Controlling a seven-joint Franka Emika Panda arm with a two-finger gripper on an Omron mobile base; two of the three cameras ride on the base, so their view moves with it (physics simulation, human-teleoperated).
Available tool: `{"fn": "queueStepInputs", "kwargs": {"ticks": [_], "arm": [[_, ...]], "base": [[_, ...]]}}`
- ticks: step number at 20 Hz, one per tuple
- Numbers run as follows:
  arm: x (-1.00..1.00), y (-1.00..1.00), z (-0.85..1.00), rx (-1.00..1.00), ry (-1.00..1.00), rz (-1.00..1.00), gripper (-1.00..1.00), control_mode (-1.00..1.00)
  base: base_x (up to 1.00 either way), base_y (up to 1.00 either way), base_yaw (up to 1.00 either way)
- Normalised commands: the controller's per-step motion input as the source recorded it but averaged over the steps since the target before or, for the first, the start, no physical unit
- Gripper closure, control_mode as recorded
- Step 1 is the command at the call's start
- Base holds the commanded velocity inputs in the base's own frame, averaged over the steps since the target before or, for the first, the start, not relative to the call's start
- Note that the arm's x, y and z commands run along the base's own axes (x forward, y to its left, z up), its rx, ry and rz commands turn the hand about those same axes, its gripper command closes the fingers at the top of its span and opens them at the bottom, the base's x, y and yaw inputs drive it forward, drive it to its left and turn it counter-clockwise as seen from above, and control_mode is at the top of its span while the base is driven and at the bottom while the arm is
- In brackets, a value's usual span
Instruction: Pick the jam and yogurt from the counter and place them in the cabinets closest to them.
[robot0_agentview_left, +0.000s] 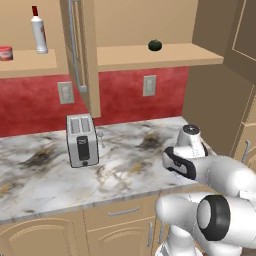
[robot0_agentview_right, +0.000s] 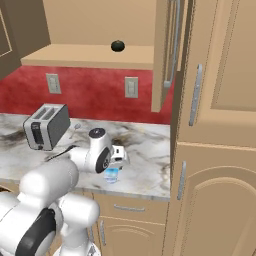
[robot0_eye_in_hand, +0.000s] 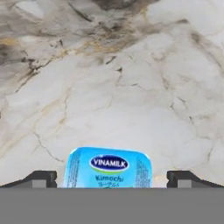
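The yogurt (robot0_eye_in_hand: 108, 168), a small cup with a light blue printed top, stands on the marble counter near its front edge. In the hand view it sits low between my two dark fingertips (robot0_eye_in_hand: 42, 178), which stand wide apart on either side without touching it. My gripper (robot0_eye_in_hand: 112, 179) is open and points down just above the yogurt (robot0_agentview_right: 112, 175). The jam (robot0_agentview_left: 5, 53), a squat red pot, rests on the shelf of the tan wall cabinets (robot0_agentview_left: 30, 62) at the far left. In the left base view the arm's own links hide the yogurt.
A silver toaster (robot0_agentview_left: 81, 140) stands on the counter (robot0_agentview_left: 45, 175) toward the left. On the cabinet shelves are a white bottle with a red cap (robot0_agentview_left: 39, 32) and a dark green round object (robot0_agentview_left: 155, 45). An open cabinet door (robot0_agentview_left: 80, 50) juts out. A tall cabinet (robot0_agentview_right: 220, 150) bounds the right.
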Motion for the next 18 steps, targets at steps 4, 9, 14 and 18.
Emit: {"fn": "queueStepInputs", "kwargs": {"ticks": [4, 9, 14, 18], "arm": [[0.1, -0.03, -0.4, 0.0, 0.02, 0.0, -1.0, -1.0], [0.06, -0.08, -0.37, 0.0, 0.01, 0.0, -1.0, -1.0], [0.06, -0.08, -0.33, 0.0, 0.0, 0.0, -1.0, -1.0], [0.02, 0.0, -0.17, 0.0, 0.0, 0.0, 1.0, -1.0]], "base": [[0.0, 0.0, 0.0], [0.0, 0.0, 0.0], [0.0, 0.0, 0.0], [0.0, 0.0, 0.0]]}}
